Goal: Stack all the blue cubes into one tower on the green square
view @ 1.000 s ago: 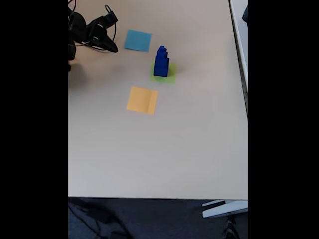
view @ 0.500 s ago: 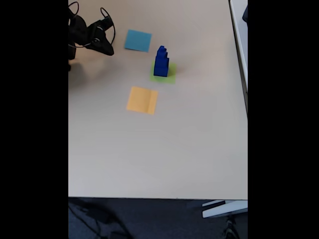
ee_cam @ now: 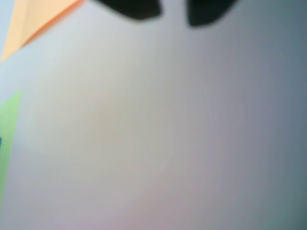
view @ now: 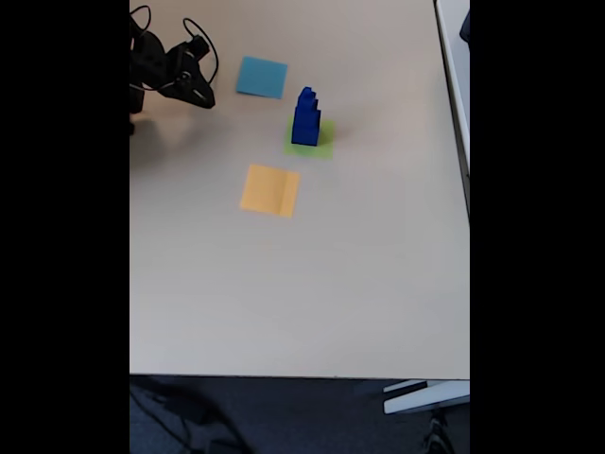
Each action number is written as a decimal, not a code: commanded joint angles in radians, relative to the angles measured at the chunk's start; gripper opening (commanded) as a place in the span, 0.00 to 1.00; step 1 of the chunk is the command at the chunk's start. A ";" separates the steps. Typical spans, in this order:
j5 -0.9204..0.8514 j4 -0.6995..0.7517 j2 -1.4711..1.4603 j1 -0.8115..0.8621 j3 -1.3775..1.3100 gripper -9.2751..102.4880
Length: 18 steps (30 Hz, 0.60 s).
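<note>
- Tabletop (view: pixel 302 284), pale beige, took up most of the fixed view, with dark floor showing past its near edge.
- Arm (view: pixel 156 64), black with looped cables, sat at the table's far left corner in the fixed view, well apart from the stacked blocks.
- Orange-yellow square (view: pixel 269 190) lay flat on the table nearer the camera than the other patches; in the wrist view its corner showed at the top left.
- Light-blue square (view: pixel 262 77) lay flat just right of the arm in the fixed view.
- Green square (view: pixel 324 142) lay between and to the right of those two, mostly covered by the stack; the wrist view caught its edge at the left border.
- Tower (view: pixel 305 117) of dark-blue cubes stood upright on the green square, stepped and narrowing upward.
- Gripper (view: pixel 198 95) pointed down toward the table, holding nothing; in the blurred wrist view its two dark fingertips (ee_cam: pixel 132 7) showed a gap between them.
</note>
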 commanded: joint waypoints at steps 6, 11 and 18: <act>-0.015 0.008 0.025 -0.011 -0.008 0.08; -0.015 0.008 0.025 -0.011 -0.009 0.08; -0.015 0.008 0.025 -0.011 -0.009 0.08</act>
